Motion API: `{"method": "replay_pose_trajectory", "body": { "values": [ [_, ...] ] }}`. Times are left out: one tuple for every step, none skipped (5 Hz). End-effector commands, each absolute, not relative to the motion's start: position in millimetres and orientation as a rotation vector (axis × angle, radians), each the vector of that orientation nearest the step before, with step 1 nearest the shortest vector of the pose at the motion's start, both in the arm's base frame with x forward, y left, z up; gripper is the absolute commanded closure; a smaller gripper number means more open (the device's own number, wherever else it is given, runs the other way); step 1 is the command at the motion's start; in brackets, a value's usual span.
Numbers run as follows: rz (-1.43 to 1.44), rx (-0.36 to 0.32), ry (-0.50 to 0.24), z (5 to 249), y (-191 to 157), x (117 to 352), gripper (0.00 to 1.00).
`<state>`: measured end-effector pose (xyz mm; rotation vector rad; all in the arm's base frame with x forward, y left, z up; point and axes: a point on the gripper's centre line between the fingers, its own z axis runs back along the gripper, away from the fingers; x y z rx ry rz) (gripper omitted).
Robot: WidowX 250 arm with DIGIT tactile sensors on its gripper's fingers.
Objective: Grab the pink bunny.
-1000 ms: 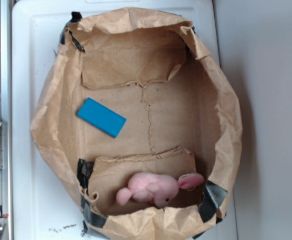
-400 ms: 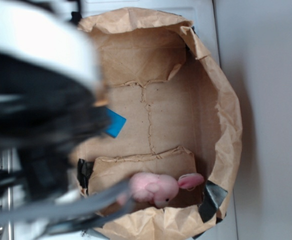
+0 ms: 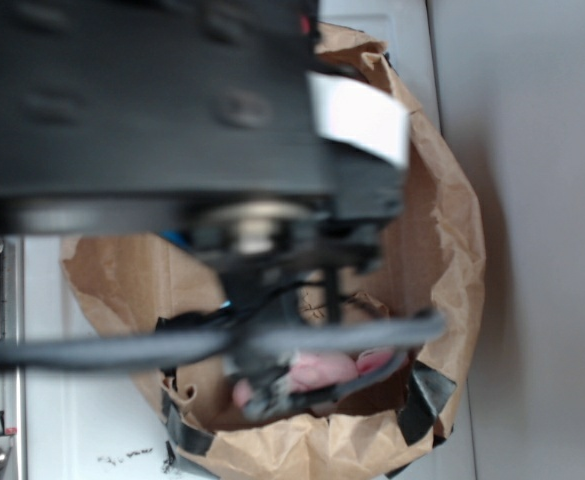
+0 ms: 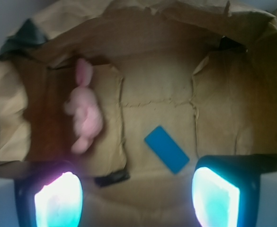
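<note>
The pink bunny (image 4: pixel 84 113) is lying on a folded flap close to one wall of the brown paper bag (image 4: pixel 157 90), blurred in the wrist view. In the exterior view the bunny (image 3: pixel 322 370) is showing only partly behind the blurred dark arm (image 3: pixel 152 110). The blue block (image 4: pixel 166 149) is resting on the bag's floor, well apart from the bunny, with bare cardboard between them. The hand (image 4: pixel 136 198) is hovering above the bag with its glowing fingers (image 4: pixel 58 201) spread wide, holding nothing. The bag is sitting on a white table (image 3: pixel 92 420).
</note>
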<state>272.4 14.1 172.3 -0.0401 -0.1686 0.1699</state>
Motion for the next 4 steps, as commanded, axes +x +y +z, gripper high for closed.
{"method": "replay_pose_trajectory", "body": {
  "values": [
    [0.124,-0.031,-0.144,117.1,-9.9,270.9,0.00],
    [0.098,-0.044,-0.124,103.4,-18.0,276.2,0.00],
    [0.098,-0.044,-0.124,103.4,-18.0,276.2,0.00],
    [0.098,-0.044,-0.124,103.4,-18.0,276.2,0.00]
  ]
}}
